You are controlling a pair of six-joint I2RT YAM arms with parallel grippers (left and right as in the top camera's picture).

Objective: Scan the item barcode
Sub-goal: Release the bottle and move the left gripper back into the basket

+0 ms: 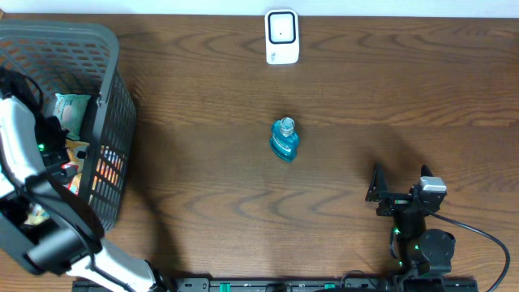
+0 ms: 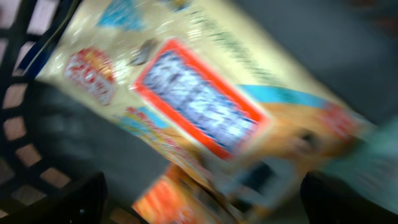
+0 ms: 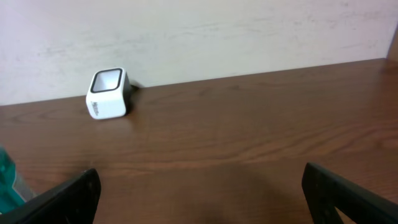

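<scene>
The white barcode scanner [image 1: 282, 36] stands at the table's far edge, also visible as the scanner [image 3: 107, 93] in the right wrist view. A blurred yellow snack bag [image 2: 199, 106] with an orange-framed label fills the left wrist view. My left gripper [image 2: 205, 208] hangs open just above this bag, inside the grey basket [image 1: 109, 105], holding nothing. The left arm [image 1: 20, 154] reaches into the basket from the front. My right gripper [image 1: 400, 180] rests open and empty over bare wood at the front right. A teal bottle [image 1: 283, 139] stands mid-table.
The basket holds several packets, among them a green pouch [image 1: 71, 109] and orange packs [image 1: 77, 166]. Its mesh wall [image 2: 25, 81] shows at the left of the left wrist view. The teal bottle's edge [image 3: 7, 183] is left of my right gripper [image 3: 202, 199].
</scene>
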